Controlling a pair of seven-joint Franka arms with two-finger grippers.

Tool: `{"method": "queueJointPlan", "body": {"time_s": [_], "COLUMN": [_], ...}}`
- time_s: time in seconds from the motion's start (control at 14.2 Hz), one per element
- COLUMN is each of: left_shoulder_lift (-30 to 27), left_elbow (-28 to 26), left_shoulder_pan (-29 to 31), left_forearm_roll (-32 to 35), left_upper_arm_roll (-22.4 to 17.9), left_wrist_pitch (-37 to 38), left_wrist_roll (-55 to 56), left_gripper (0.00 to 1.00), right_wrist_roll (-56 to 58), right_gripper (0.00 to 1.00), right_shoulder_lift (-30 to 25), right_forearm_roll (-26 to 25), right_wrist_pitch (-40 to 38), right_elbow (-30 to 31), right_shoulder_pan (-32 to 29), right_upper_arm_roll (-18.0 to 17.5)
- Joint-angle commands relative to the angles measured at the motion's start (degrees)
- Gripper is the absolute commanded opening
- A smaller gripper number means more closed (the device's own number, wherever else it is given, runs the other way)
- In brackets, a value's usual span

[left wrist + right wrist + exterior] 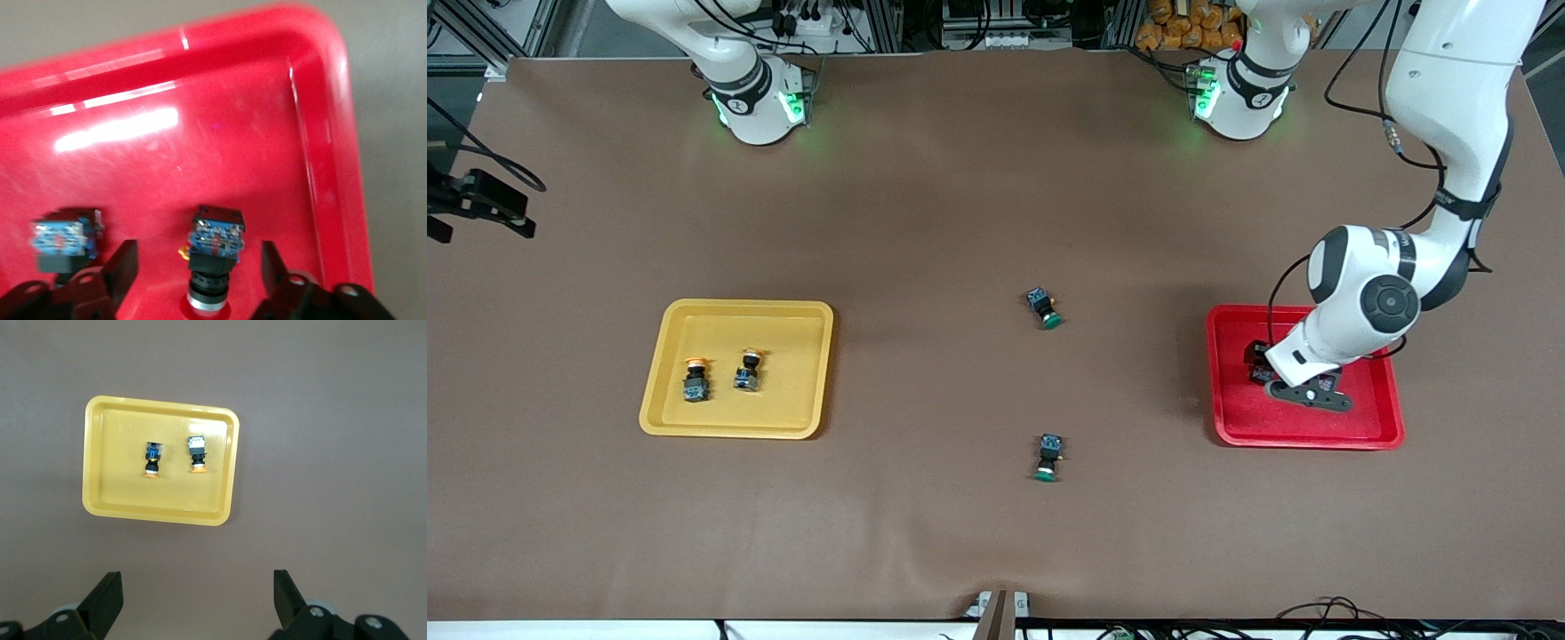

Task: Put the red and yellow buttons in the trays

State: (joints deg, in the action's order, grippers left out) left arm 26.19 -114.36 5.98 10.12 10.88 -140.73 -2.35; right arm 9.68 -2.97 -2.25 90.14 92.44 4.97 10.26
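Left end effector [199, 267] sits low in the red tray [320, 100], released, straddling a red button [213, 257], apparently just deposited. Right end effector [198, 597], released, waits over the counter [960, 222], yellow tray [100, 453] at 12 o'clock.

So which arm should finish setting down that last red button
Left. Its hand is open in the red tray, straddling a red button beside the other red button. The right hand waits high over the counter.

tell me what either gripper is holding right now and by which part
Nothing is held. The left gripper is open in the red tray, its fingers apart on either side of a red button. The right gripper is open, high above the counter.
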Motion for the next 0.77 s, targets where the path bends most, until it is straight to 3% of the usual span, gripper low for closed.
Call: {"method": "queueJointPlan", "body": {"time_s": [0.0,0.42,0.7], "left_shoulder_lift": [-7.63,-15.55,-15.91], "left_elbow": [0.79,19.22,31.46], "left_shoulder_pan": [0.44,0.17,0.26], "left_forearm_roll": [1.31,0.6,-0.09], "left_upper_arm_roll": [0.64,3.62,6.08], "left_wrist_pitch": [7.09,36.36,50.18], "left_wrist_roll": [-0.29,-0.46,-0.29], "left_gripper": [1.0,1.0,1.0], "right_wrist_roll": [1.13,0.69,0.51], "right_gripper": [1.0,1.0,1.0], "right_shoulder_lift": [0.33,0.33,0.33], "right_forearm_roll": [0.14,0.85,1.02], "right_wrist_pitch": [-0.93,-0.84,-1.11], "right_elbow": [-1.48,-2.0,-1.92], "right_shoulder_pan": [-0.49,-0.23,-0.05], "right_upper_arm_roll": [-0.15,-0.15,-0.15]}}
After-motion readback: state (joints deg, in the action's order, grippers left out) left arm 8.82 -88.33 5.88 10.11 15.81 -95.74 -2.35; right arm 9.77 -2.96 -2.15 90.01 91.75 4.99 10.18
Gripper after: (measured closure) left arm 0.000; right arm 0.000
